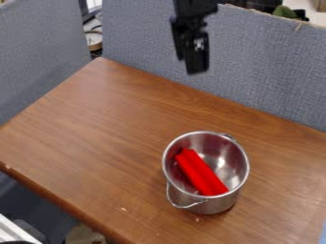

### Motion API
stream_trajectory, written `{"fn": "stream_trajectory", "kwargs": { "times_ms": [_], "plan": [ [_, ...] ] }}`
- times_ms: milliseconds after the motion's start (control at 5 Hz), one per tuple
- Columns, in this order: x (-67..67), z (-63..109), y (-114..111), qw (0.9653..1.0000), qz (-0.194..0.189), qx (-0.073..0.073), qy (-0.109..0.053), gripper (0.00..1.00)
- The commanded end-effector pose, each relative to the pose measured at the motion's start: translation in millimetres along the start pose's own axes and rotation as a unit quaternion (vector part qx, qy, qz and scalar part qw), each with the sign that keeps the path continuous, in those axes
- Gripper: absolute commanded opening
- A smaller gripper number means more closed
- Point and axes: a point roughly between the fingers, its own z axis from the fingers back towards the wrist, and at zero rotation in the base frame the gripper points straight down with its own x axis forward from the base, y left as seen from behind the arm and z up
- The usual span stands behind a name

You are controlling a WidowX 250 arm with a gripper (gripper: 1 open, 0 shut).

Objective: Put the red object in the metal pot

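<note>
From my camera, I have the arm reaching in from the top edge, its blurred black gripper (193, 52) pointing down above the table's (121, 124) far side, well apart from the metal pot (204, 172). My pincer is spread. The red object (200, 172) lies tilted inside the pot.

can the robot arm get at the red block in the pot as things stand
Probably yes: the metal pot has no lid, the red block lies inside facing up, and nothing sits over it. The open claw would need to come down inside the rim, where the walls might crowd it.
</note>
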Motion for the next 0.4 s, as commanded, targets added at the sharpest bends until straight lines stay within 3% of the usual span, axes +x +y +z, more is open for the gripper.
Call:
{"fn": "stream_trajectory", "kwargs": {
  "times_ms": [0, 200],
  "plan": [
    [4.2, 20.5, -19, 0.9979, -0.062, -0.006, 0.015, 1.0],
    [0.3, 7.6, -10, 0.9995, 0.029, -0.002, -0.014, 1.0]
  ]
}}
